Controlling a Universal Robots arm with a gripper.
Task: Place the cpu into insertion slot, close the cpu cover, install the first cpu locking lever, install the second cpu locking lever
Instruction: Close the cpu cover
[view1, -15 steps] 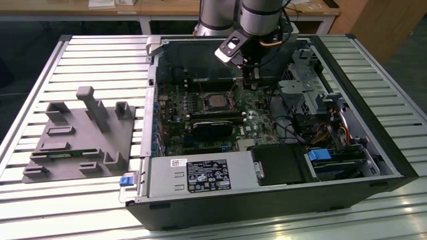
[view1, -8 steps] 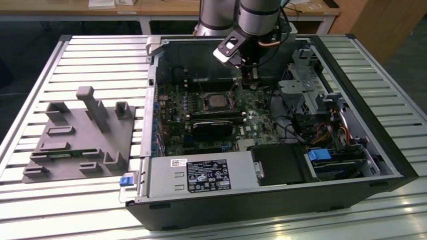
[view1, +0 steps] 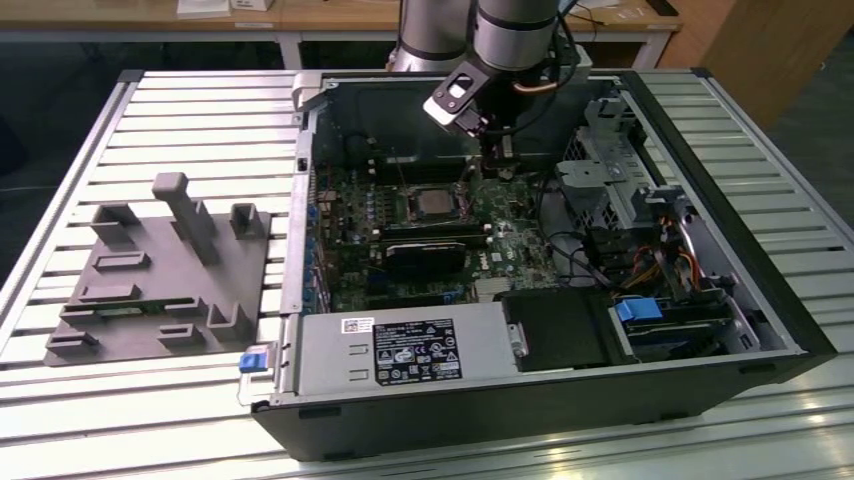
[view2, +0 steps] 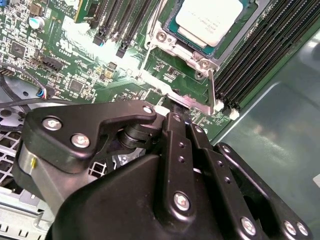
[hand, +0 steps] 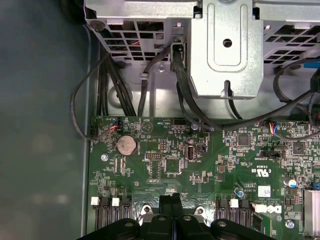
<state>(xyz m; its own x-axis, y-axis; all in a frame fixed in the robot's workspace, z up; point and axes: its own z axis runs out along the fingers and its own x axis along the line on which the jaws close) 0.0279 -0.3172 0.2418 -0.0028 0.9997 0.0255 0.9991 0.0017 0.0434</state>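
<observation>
Hovering inside the case, my gripper (view1: 501, 165), fingers (view2: 175, 127) pressed together with nothing visible between them, sits just beside the socket. The cpu (view2: 212, 17) lies seated under the flat cover (view2: 167, 45), to the exterior view's left of my fingertips. A lever (view2: 212, 90) runs from the socket towards them.

Silver-grey cpu (view2: 210, 20) on a green circuit board (view2: 75, 60); black gripper (view2: 176, 117); pale silvery ribbed bench (view1: 174, 110); grey stand (view1: 160, 270).
</observation>
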